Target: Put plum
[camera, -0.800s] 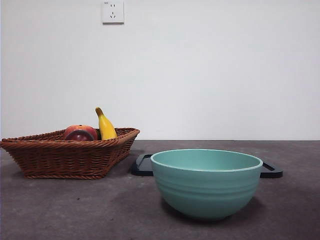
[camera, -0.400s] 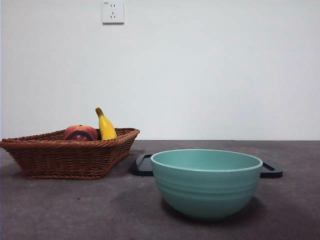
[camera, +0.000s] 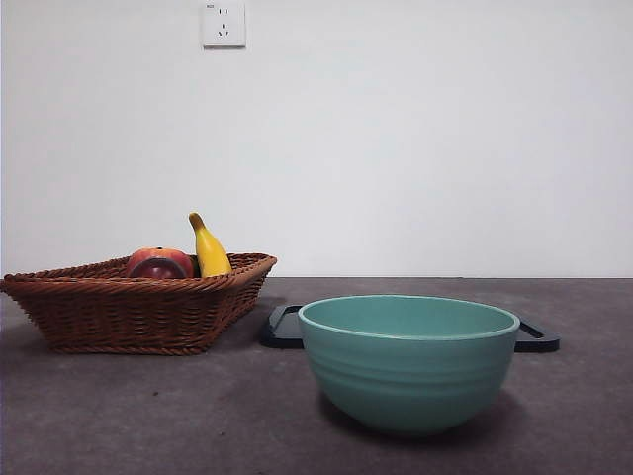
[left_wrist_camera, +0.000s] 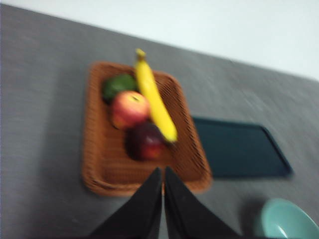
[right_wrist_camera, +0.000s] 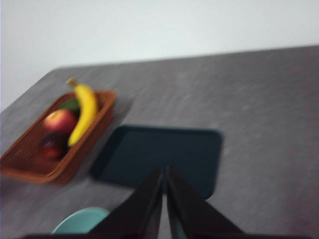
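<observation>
The dark maroon plum [left_wrist_camera: 146, 141] lies in the brown wicker basket [left_wrist_camera: 97, 164], beside a red-orange apple [left_wrist_camera: 129, 109] and a yellow banana [left_wrist_camera: 154, 98]. In the front view its top [camera: 156, 268] just shows over the basket rim [camera: 138, 285]. It also appears small in the right wrist view [right_wrist_camera: 51, 146]. My left gripper [left_wrist_camera: 163, 173] hangs shut and empty high up and back from the basket, well away from the plum. High up and back from the dark tray [right_wrist_camera: 159, 157], my right gripper [right_wrist_camera: 164, 172] is shut and empty too. Neither arm shows in the front view.
A teal bowl [camera: 408, 361] stands in front of the flat dark tray [camera: 282, 328], to the right of the basket. A dark green fruit [left_wrist_camera: 117, 86] lies at the basket's far end. Grey table and a white wall with a socket [camera: 223, 23] surround them.
</observation>
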Tool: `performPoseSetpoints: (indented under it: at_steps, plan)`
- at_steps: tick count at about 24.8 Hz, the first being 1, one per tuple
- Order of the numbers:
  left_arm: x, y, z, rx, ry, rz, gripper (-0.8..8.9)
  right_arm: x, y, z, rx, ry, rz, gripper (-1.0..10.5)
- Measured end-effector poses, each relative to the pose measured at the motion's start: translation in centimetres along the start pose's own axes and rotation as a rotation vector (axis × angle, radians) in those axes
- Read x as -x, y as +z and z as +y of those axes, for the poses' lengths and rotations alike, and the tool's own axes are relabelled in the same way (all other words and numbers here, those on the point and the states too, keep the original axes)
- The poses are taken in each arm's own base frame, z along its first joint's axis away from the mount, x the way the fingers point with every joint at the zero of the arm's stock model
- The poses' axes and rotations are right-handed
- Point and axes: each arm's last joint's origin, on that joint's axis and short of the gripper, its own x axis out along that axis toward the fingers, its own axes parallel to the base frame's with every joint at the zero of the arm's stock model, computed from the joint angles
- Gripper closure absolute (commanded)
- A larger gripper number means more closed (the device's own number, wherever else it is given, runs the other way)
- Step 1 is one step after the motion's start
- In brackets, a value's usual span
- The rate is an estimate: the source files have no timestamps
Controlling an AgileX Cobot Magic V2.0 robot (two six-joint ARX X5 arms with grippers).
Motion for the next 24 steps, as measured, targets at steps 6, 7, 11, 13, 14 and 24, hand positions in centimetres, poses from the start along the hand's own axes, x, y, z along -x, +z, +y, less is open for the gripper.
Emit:
performPoseSetpoints:
  at_steps: [6,7,11,13,14,24]
  plan:
    - [-0.2,1.9,-0.9,-0.042,-0.125,0.143,8.05,-0.5,2.4,0.8,-0.011,0.129,0.162,9.4]
    - [-0.2,2.1,-1.0,-0.049,-0.146,0.168,8.05,-0.6,2.6,1.0,-0.008,0.149,0.190,9.4]
    - [0.1,2.7,-1.7,-0.085,-0.234,0.235,8.05,-1.1,3.0,1.5,-0.002,0.221,0.310,9.4]
    - [0.2,2.9,-2.0,-0.100,-0.274,0.251,8.05,-1.3,3.0,1.7,0.009,0.243,0.359,9.4]
    - [0.2,2.8,-2.1,-0.106,-0.295,0.265,8.05,-1.5,2.9,1.9,0.019,0.259,0.388,9.4]
    - [0.0,2.6,-2.0,-0.120,-0.303,0.295,4.75,-2.3,2.4,2.2,0.058,0.307,0.465,6.3]
